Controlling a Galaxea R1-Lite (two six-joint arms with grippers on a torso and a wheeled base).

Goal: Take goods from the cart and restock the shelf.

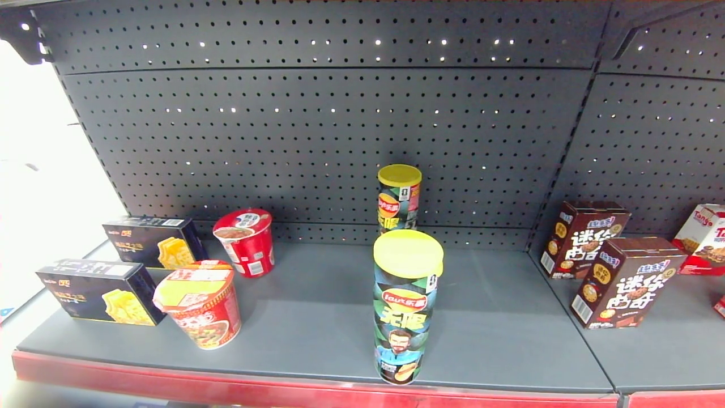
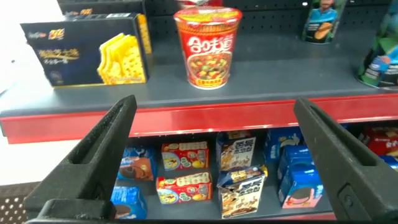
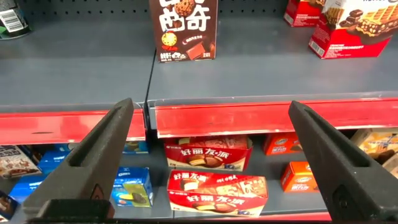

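My left gripper [image 2: 214,106] and right gripper [image 3: 211,107] hang open and empty before the shelf [image 1: 498,317]. The front chip can [image 1: 405,306] stands right at the shelf's edge; I judge that a careless reach past it could knock it off.

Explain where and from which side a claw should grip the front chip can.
Probably the mid-body of the front can, below its yellow lid, coming level from the open front of the shelf. It stands upright at the edge, round and straight-sided. Its flanks are free, while a second can stands behind.
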